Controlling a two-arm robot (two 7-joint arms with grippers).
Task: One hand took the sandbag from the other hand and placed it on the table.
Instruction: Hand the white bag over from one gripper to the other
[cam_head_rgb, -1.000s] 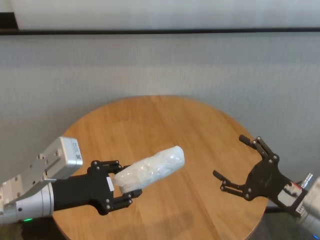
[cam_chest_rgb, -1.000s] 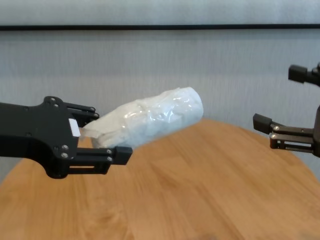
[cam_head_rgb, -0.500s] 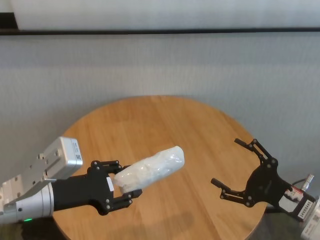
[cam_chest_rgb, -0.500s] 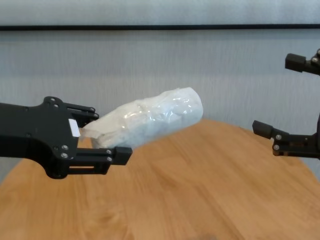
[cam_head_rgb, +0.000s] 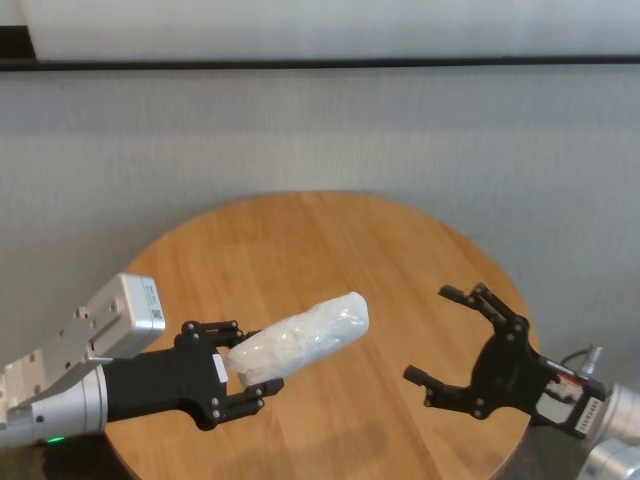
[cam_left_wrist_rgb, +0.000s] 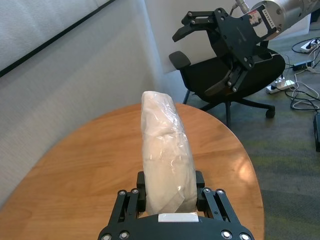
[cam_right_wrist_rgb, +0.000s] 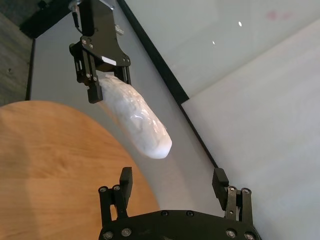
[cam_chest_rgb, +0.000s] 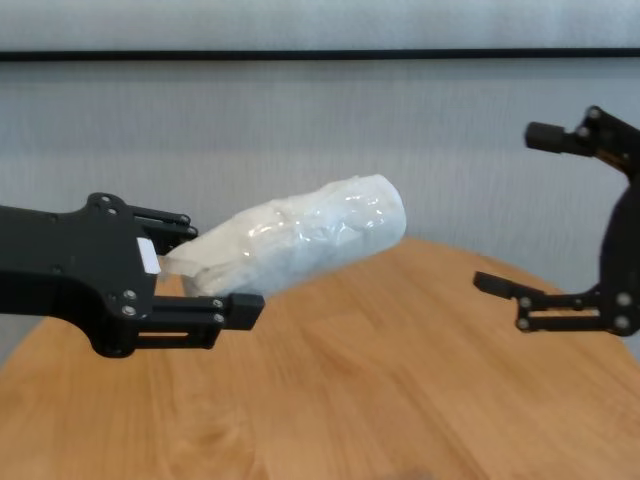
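Note:
The sandbag (cam_head_rgb: 300, 340), a white sausage-shaped bag in crinkly clear plastic, hangs above the table (cam_head_rgb: 330, 240). My left gripper (cam_head_rgb: 250, 365) is shut on its near end. Its free end points up and toward the right arm. In the chest view the sandbag (cam_chest_rgb: 310, 235) sticks out of the left gripper (cam_chest_rgb: 222, 265) at a slant. My right gripper (cam_head_rgb: 428, 333) stands open over the table's right edge, its claw facing the bag with a gap between them. From the right wrist, the open right gripper (cam_right_wrist_rgb: 172, 176) sits just short of the bag's tip (cam_right_wrist_rgb: 157, 145).
A black office chair (cam_left_wrist_rgb: 225, 80) stands on the grey floor beyond the table's far rim, with cables beside it. A grey wall runs behind the round wooden top (cam_chest_rgb: 400, 380).
My right gripper has swung leftward and inward toward the sandbag's free end, staying open. The left gripper and the bag have not moved.

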